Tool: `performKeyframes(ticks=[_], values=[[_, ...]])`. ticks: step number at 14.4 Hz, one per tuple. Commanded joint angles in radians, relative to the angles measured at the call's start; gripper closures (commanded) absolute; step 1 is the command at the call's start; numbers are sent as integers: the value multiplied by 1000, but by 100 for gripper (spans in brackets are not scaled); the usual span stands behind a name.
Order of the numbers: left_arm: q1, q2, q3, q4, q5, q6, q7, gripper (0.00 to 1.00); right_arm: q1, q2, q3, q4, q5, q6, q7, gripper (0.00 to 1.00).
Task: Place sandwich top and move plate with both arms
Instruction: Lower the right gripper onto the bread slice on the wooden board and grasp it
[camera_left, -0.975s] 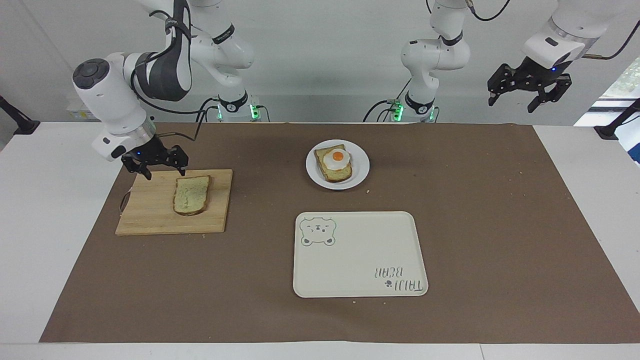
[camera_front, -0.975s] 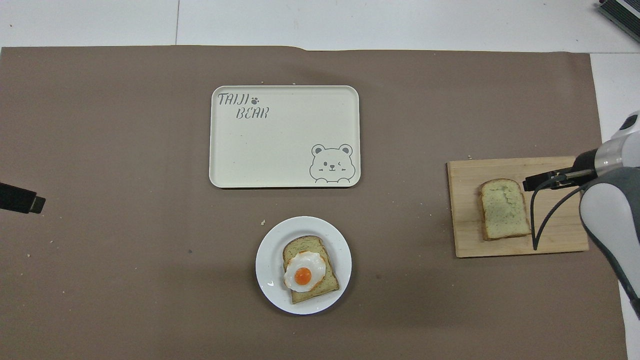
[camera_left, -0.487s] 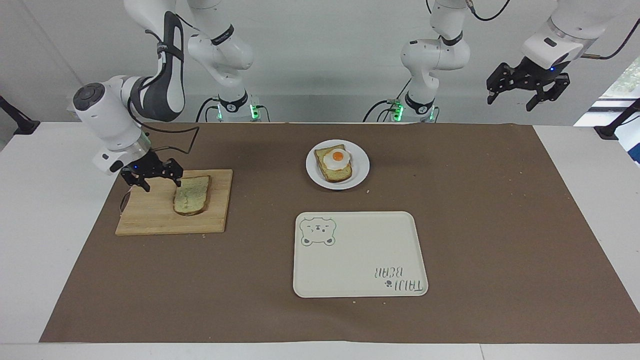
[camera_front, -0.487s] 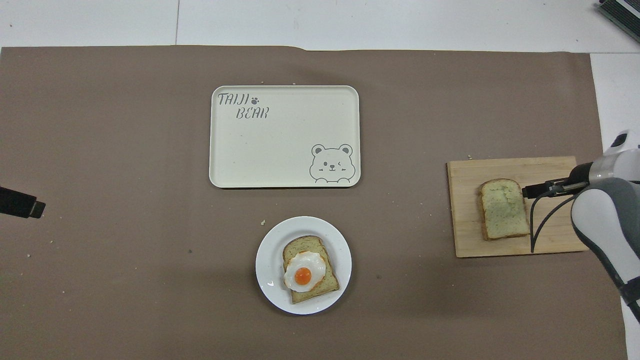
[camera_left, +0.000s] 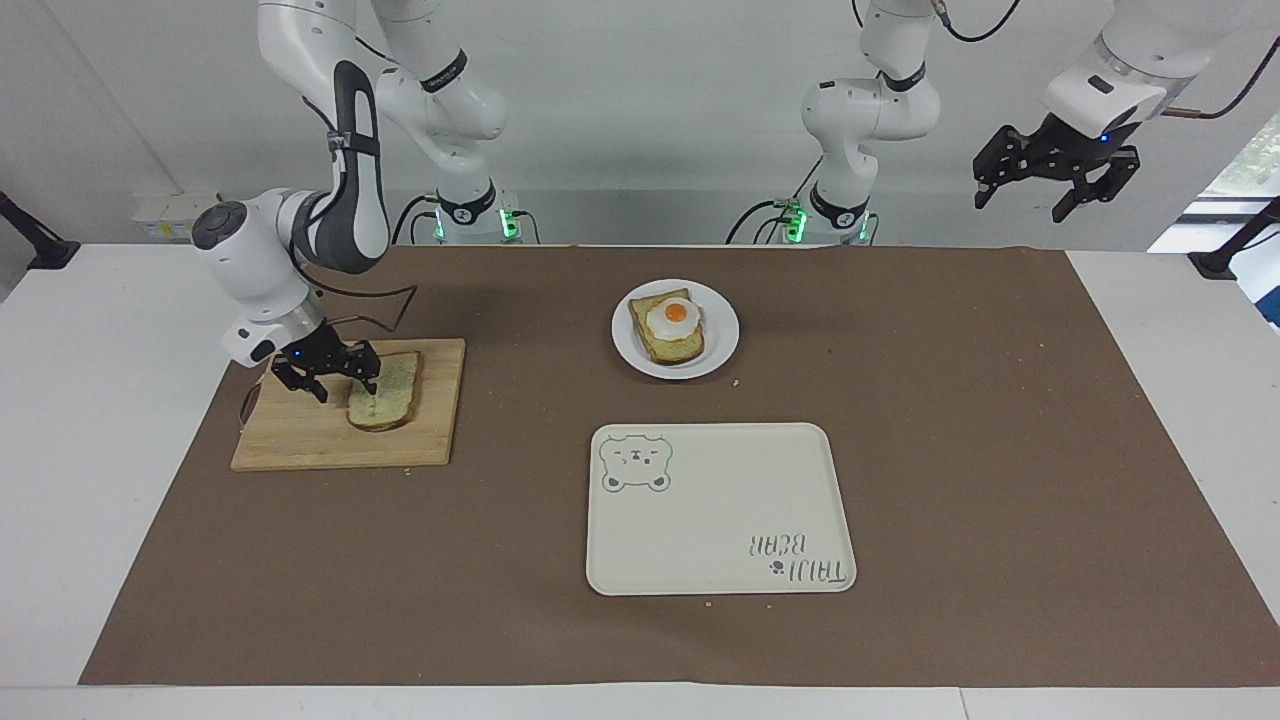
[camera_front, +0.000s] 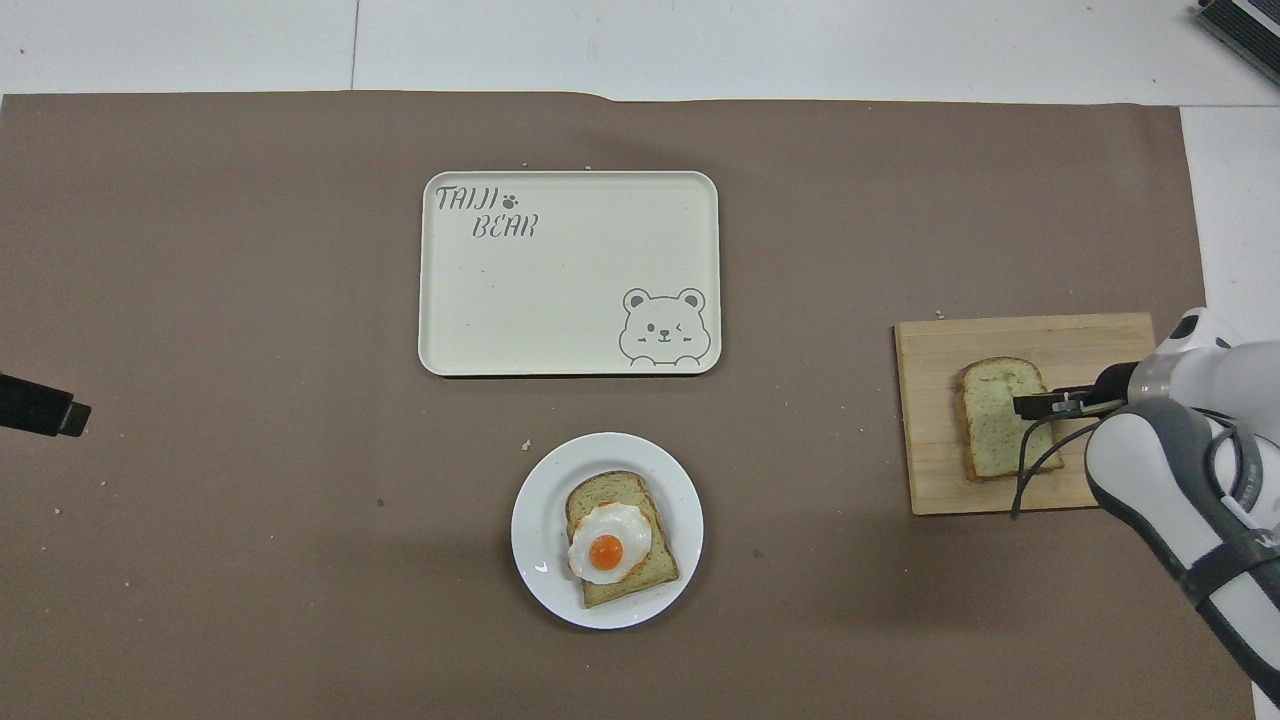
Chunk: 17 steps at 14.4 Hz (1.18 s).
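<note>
Sandwich top (camera_left: 384, 391) lies flat on the wooden cutting board (camera_left: 300, 430) at the right arm's end of the table, unmoved from a second ago. The right gripper (camera_left: 344, 388) has come down from the board's edge, its fingers spread, one over the slice's edge and one over bare wood. The plate (camera_left: 722, 340) with the egg slice (camera_left: 670, 328) and the cream tray (camera_left: 720, 510) are unchanged. The left gripper (camera_left: 1028, 201) waits open, raised over its end of the table.
</note>
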Motion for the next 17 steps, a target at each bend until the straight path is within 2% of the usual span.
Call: performKeyframes(ticks=[1,2,3,4,10,13,17], values=[[-8,-15,4,-9,-2,-2,-12,0,-34,10,7,-21,32,21,-67,48],[-14,-15,1,-9,-2,-2,-14,0,-36,16,5,-23,32,21,-81,65],[-16,-15,-1,-12,-3,-2,-15,0,-37,16,7,-23,32,18,-83,89],[-17,-15,-4,-14,-13,-4,-15,0,-38,16,7,-21,32,10,-83,100],[-19,-32,-13,-41,-80,-13,-11,0,-39,21,5,40,76,-114,-81,100],[-20,-68,-13,-101,-134,-13,-11,0,-39,18,5,110,84,-218,-78,100],[-17,-119,-10,-182,-239,13,-7,0,-39,12,5,179,197,-359,-78,100]])
